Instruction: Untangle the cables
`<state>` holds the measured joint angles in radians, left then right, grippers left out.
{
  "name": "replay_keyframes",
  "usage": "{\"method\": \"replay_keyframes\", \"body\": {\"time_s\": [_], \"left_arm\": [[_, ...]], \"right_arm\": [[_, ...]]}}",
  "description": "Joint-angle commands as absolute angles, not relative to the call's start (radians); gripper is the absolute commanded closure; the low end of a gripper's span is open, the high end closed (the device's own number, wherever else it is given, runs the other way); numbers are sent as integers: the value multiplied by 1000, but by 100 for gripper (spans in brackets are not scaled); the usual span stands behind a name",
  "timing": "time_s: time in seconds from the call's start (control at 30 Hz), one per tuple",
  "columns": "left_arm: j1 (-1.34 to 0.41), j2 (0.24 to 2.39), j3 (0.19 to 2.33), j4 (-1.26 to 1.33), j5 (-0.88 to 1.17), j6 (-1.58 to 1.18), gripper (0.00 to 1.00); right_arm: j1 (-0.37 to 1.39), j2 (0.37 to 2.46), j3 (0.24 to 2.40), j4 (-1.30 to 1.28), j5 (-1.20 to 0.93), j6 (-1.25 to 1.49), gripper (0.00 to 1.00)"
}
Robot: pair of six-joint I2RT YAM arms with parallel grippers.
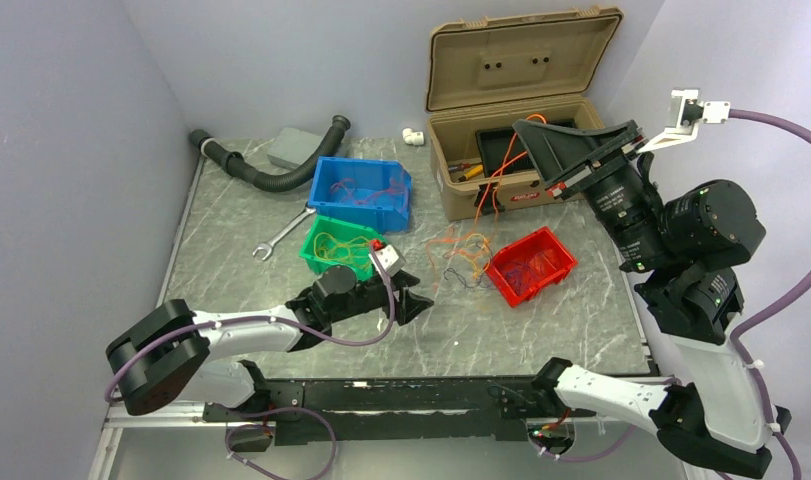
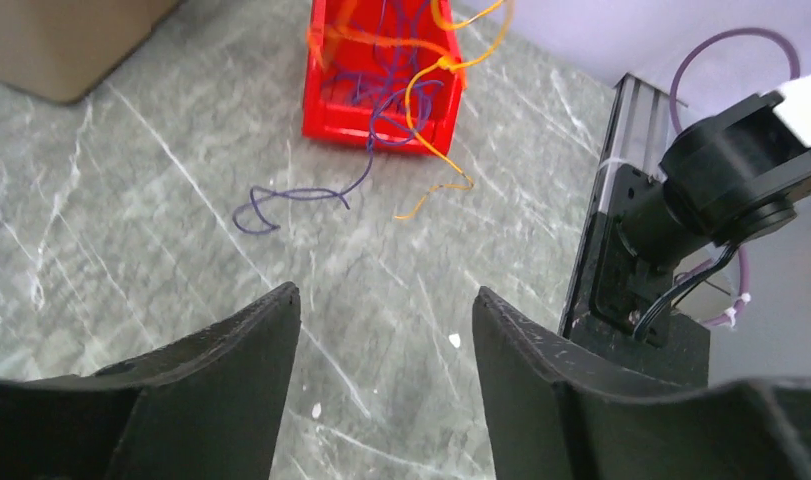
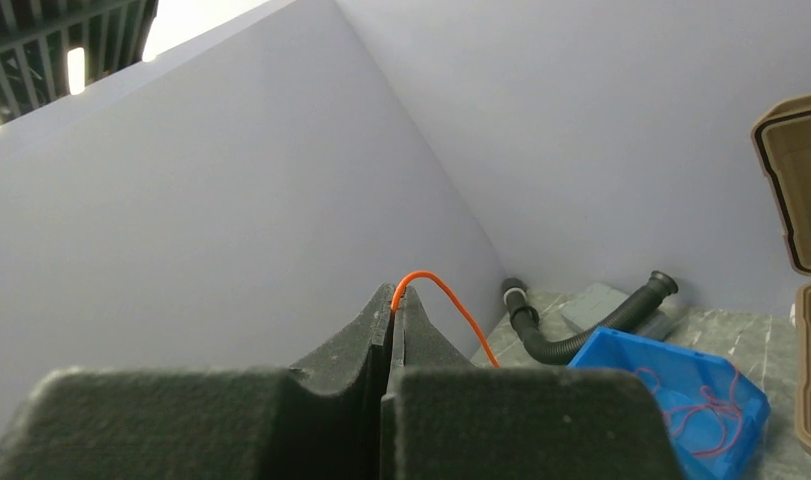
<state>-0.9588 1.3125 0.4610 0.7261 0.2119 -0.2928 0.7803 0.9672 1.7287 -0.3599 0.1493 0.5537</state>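
A tangle of thin orange and purple cables hangs over the table between the green bin and the red bin. My right gripper is raised high above the tan case and is shut on one orange cable, which hangs down from the fingertips toward the tangle. My left gripper is open and empty, low over the table just left of the tangle. In the left wrist view the gripper faces the red bin, with purple and orange cables hanging in front of it.
An open tan case stands at the back right. A blue bin holds red wires and a green bin holds yellow ones. A wrench, a black corrugated hose and a grey box lie at the back left.
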Motion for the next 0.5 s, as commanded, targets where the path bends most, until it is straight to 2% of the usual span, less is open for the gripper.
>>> {"method": "replay_keyframes", "body": {"time_s": [0.0, 0.1, 0.3, 0.47], "left_arm": [[-966, 1291, 523, 777, 210, -249, 29], [-969, 1324, 560, 783, 217, -244, 26], [-977, 1388, 648, 806, 205, -237, 25], [-976, 1315, 650, 766, 148, -159, 25]], "right_arm": [[781, 965, 1707, -308, 165, 563, 100], [781, 972, 1706, -302, 163, 566, 100], [781, 982, 1707, -285, 144, 582, 100], [781, 986, 1725, -295, 134, 583, 100]]}}
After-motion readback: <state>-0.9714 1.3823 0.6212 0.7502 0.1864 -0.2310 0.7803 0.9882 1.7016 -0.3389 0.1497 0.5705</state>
